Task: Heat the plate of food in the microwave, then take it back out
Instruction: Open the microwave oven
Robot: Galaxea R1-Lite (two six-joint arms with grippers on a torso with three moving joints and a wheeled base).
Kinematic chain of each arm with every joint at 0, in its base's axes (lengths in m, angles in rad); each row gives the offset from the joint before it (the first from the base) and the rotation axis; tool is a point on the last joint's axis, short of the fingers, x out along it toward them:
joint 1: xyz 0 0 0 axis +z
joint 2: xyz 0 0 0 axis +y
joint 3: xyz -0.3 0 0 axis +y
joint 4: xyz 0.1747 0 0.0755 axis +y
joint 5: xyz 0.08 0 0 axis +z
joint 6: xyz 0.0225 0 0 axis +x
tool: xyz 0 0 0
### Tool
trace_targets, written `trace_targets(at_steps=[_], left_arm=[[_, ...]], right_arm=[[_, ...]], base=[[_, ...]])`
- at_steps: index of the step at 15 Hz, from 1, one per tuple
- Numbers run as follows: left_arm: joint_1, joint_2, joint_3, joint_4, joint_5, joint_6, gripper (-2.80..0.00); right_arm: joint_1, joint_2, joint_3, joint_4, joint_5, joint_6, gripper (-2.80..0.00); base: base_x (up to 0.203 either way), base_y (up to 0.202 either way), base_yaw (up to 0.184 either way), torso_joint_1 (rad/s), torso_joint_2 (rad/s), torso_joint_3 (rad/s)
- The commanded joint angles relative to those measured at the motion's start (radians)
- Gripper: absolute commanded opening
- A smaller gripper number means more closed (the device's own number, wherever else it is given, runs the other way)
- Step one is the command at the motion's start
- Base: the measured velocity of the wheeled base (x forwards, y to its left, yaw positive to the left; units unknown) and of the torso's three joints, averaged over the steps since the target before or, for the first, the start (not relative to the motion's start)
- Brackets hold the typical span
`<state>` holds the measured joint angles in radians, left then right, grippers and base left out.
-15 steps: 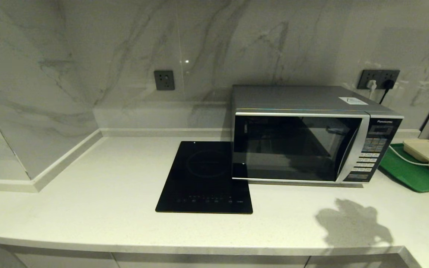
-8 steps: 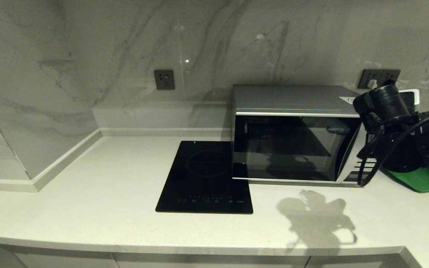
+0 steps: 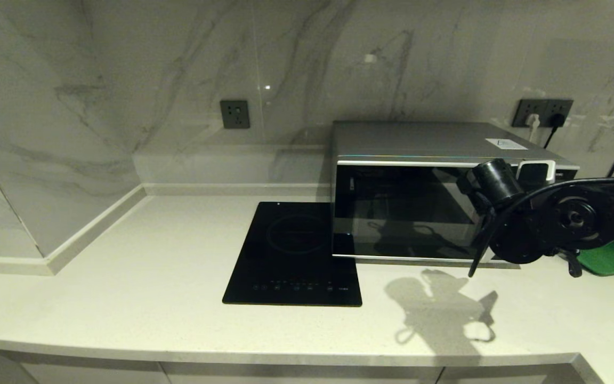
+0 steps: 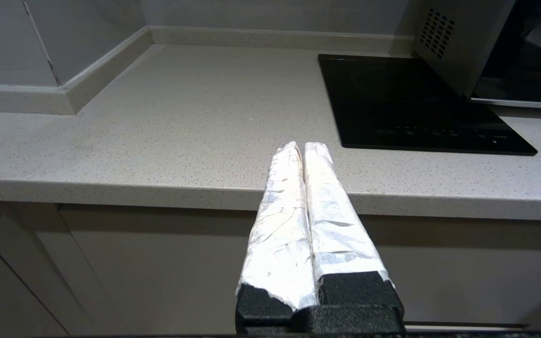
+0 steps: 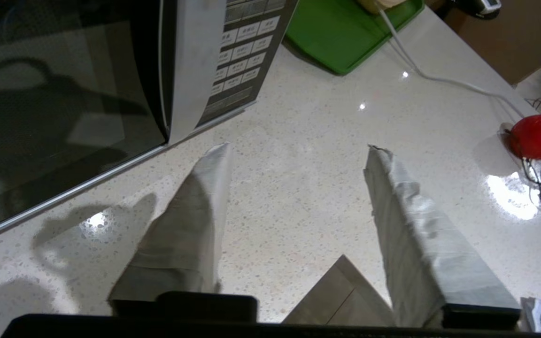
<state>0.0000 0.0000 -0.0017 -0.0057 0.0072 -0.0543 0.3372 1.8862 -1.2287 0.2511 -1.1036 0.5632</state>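
The silver microwave (image 3: 424, 208) stands at the back right of the counter with its dark glass door closed. No plate of food shows in any view. My right arm (image 3: 563, 218) reaches in from the right, in front of the microwave's keypad end. In the right wrist view my right gripper (image 5: 298, 146) is open and empty above bare counter, just off the microwave's front right corner (image 5: 176, 117), with the keypad (image 5: 242, 42) beyond. My left gripper (image 4: 301, 146) is shut on nothing, parked low before the counter's front edge.
A flat black induction cooktop (image 3: 293, 253) lies just left of the microwave, partly under its corner. A green tray (image 5: 345, 33) sits right of the microwave, with a white cable (image 5: 439, 77) and a red button (image 5: 538, 136) nearby. The counter's front edge (image 3: 285, 352) runs across.
My right arm has come into the head view from the right and swung left and lower across the keypad end. Its shadow on the counter shifted left. The microwave door stays closed.
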Motion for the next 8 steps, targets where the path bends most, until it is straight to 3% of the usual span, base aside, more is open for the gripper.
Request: trace_targets(at_steps=[1,8], left_arm=[[0.0,0.0,0.0,0.0,0.0,-0.001,-2.8],[0.0,0.0,0.0,0.0,0.0,-0.001,-2.8]], right_arm=[[0.0,0.069,-0.028,0.002,-0.005,0.025,0.0],[-0.006,0.209,-0.18,0.004,-0.004,0.036,0.0]], base=[[0.0,0.0,0.0,0.0,0.0,0.0],[0.0,0.0,0.0,0.0,0.0,0.0]])
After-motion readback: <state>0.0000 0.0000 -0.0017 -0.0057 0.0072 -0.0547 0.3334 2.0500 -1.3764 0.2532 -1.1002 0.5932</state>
